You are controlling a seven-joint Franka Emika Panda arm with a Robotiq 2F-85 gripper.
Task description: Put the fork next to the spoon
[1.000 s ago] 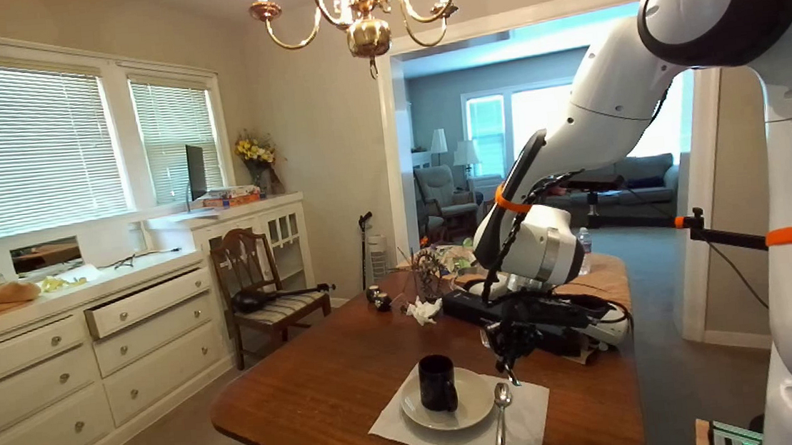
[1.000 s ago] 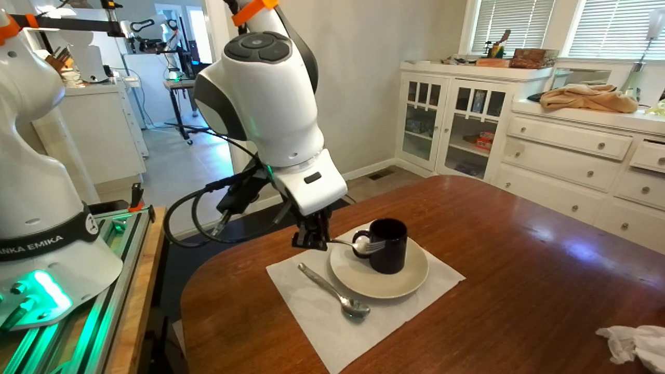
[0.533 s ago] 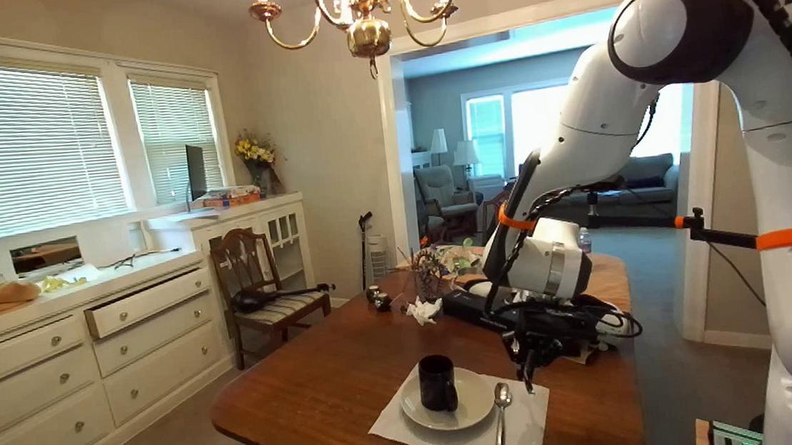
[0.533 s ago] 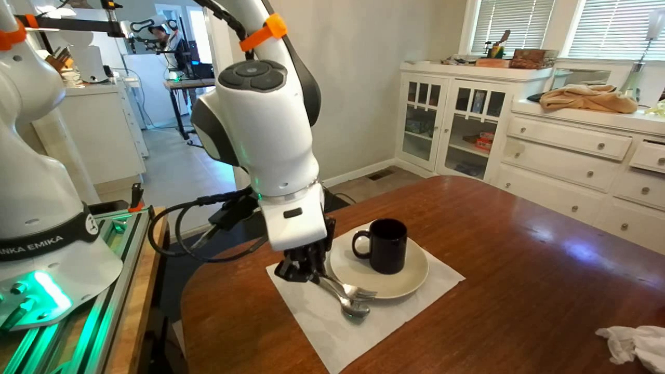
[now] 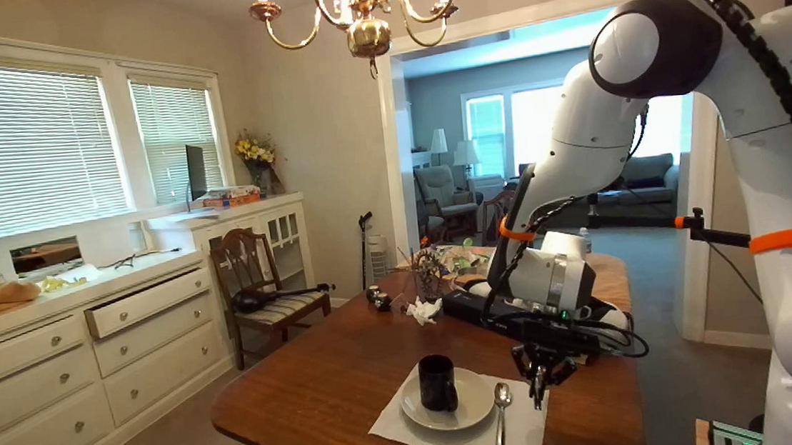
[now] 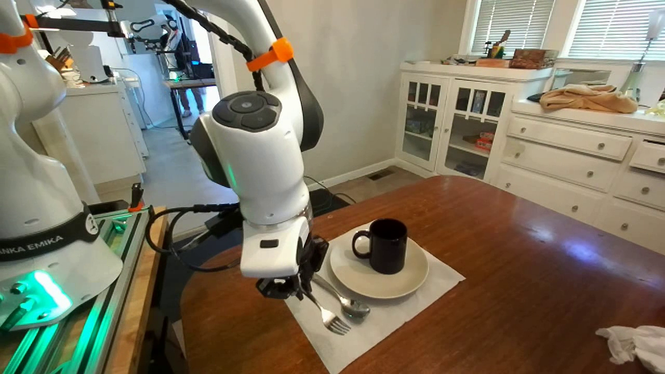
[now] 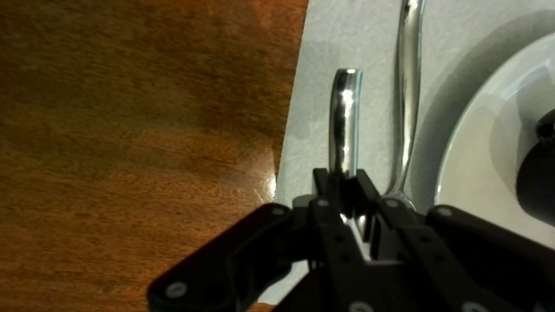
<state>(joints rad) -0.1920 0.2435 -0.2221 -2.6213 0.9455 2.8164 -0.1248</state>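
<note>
Your pincer (image 7: 341, 177) grips the fork (image 6: 331, 319) by its handle, narrowed onto the metal, with the handle's end jutting past the fingertips (image 7: 321, 177) in the wrist view. The fork is held over the napkin (image 6: 387, 316), just beside the spoon (image 6: 355, 308) and nearly parallel to it, tines pointing the same way as the spoon's bowl; whether they touch the napkin, you cannot tell. The spoon lies on the napkin between fork and plate (image 6: 358, 278), a strip of white showing between the two handles. A black mug (image 6: 389, 254) stands upright on the plate, its handle on the side toward your pincer in both exterior views. The napkin lies under the plate on the brown desk (image 6: 499, 259), and a crumpled tissue (image 6: 636, 345) sits well apart from the plate in both exterior views.
</note>
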